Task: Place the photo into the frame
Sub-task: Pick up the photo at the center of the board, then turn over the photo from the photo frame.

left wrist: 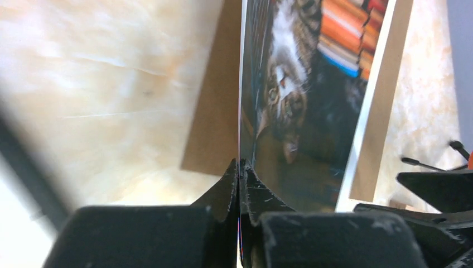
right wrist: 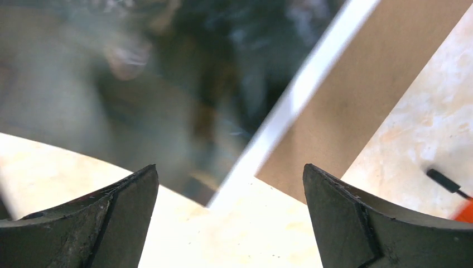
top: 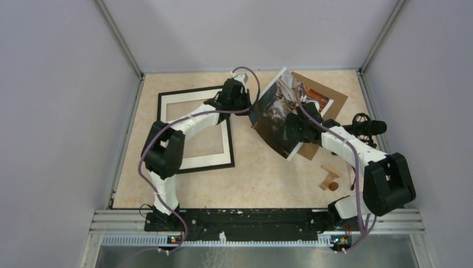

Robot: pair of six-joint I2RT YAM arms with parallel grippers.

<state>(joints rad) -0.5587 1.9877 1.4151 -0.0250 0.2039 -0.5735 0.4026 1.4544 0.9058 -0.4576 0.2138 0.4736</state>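
Leftmost on the pale marbled tabletop [top: 262,178] lies the large rectangular picture frame [top: 189,91] with a thin black border, flat, with a white cardboard mat [top: 184,100] inside it. The left arm reaches across the frame's upper right corner. The left gripper [top: 249,109] [left wrist: 240,164] is just past that corner, and its black fingers are pressed together on the left edge of the glossy cat photo with a white margin [top: 276,109] [left wrist: 290,95]. In the left wrist view the print runs edge-on straight out of the pinch.

The photo sits outside the frame, just to its right. It mostly overlies a brown rectangular backing board [top: 326,97] [left wrist: 215,111] that shows beyond its far and right sides.

The right gripper [top: 294,129] [right wrist: 228,167] hangs over the photo's right part. Its two dark fingers are spread wide with nothing between them. Beneath them are the blurred print [right wrist: 139,84], its white margin and the board [right wrist: 357,84].

Farther right, near the right arm, a small wooden piece [top: 328,177] rests on the table.
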